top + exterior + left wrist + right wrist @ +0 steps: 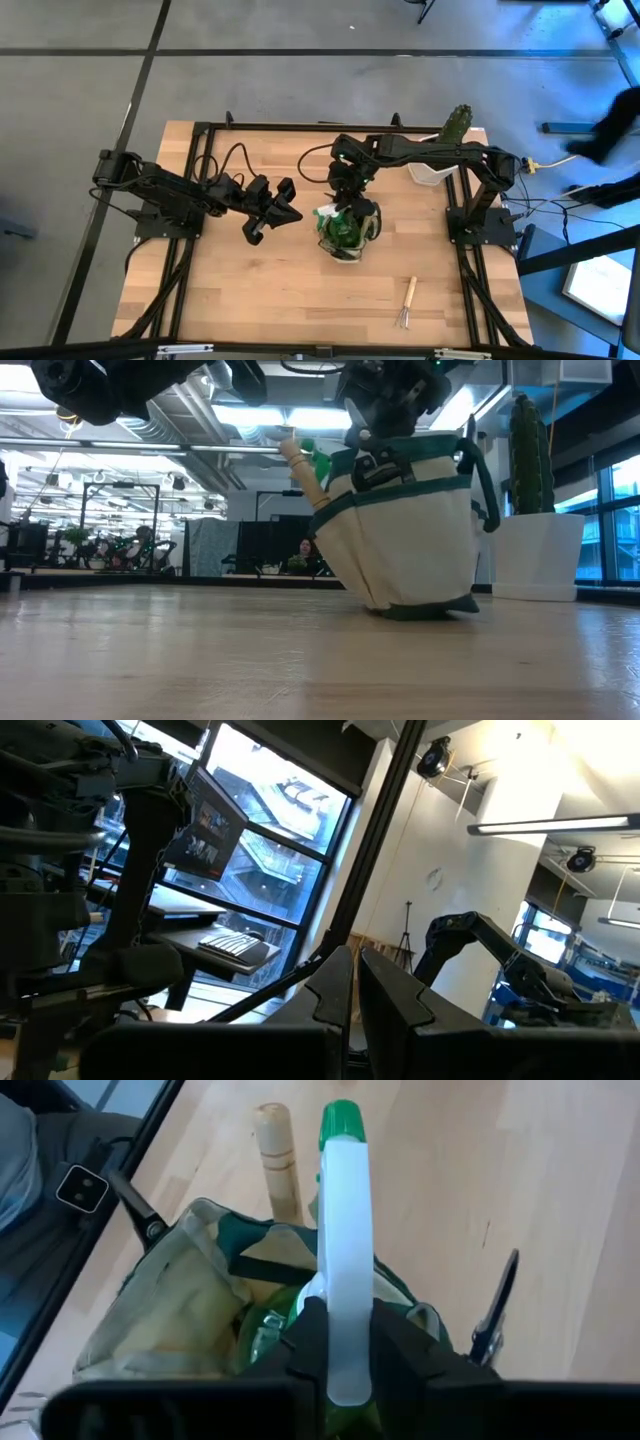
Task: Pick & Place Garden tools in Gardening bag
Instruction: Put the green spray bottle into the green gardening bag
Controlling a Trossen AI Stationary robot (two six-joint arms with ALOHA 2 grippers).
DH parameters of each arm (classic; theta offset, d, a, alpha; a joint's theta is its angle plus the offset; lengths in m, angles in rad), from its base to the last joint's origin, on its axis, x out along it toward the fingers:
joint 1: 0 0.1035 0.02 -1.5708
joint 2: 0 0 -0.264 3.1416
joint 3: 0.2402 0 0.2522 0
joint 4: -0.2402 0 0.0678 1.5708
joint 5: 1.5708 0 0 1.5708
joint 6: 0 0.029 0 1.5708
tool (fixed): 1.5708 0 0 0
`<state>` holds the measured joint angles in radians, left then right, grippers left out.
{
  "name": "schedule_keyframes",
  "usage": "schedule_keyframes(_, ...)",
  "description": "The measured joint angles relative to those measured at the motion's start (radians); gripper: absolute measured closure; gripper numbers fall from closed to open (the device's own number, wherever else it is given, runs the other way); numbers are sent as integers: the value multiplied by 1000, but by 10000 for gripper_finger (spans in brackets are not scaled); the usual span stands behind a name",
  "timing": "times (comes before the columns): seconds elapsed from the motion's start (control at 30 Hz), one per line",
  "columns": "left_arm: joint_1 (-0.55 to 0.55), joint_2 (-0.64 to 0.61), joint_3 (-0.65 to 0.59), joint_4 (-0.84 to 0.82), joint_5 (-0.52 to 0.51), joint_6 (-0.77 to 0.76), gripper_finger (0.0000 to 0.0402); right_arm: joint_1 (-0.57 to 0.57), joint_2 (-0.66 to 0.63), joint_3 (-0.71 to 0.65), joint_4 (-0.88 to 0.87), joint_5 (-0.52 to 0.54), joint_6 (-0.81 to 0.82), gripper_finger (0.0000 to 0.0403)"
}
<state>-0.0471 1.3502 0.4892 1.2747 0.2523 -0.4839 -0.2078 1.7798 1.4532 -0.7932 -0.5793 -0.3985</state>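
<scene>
The olive and beige gardening bag [348, 235] stands on its base [420, 608] mid-table, slightly tipped. A wooden tool handle [275, 1150] and a black pruner handle [500, 1305] stick out of it. The green spray bottle [345, 1200], with a white head and green nozzle, sits in the bag's mouth with my right gripper [348, 1350] shut on it from above. A wooden-handled hand fork [408, 303] lies flat on the table near the front right. My left gripper [275, 212] is held shut in the air left of the bag, holding nothing. My right gripper pinches the spray bottle's white head [348, 1315] between its two fingers, one on each flat side, at the end away from the nozzle. The fingers slant down from above and the head runs on between them. The bottle's green body [268, 1330] sits inside the bag.
A cactus in a white pot [440, 160] stands at the table's far right, behind the bag. The dark frame rails [190, 250] run along the table's left and right sides. Bare wood lies in front of the bag and at the near left.
</scene>
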Motion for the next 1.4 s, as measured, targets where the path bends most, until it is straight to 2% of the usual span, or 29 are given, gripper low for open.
schedule_keyframes(0.27, 0, 0, 0, 0, 0, 0, 387, 0, -5, 1, -61, 3, 23, 351)
schedule_keyframes(0.67, 0, 0, 0, 0, 0, 0, 387, 0, -126, -4, -89, 37, 25, 352)
schedule_keyframes(0.9, 0, 0, 0, 0, 0, 0, 387, 7, -144, -5, -125, 38, 51, 352)
schedule_keyframes(1.03, 0, 0, 0, 0, 0, 0, 387, 28, -145, -40, -124, 120, 51, 352)
schedule_keyframes(1.27, 0, 0, 0, 0, 0, 0, 387, 43, -147, -126, 0, 124, 43, 352)
schedule_keyframes(1.4, 0, 0, 0, 0, 0, 0, 387, 45, -147, -134, 12, 119, 44, 352)
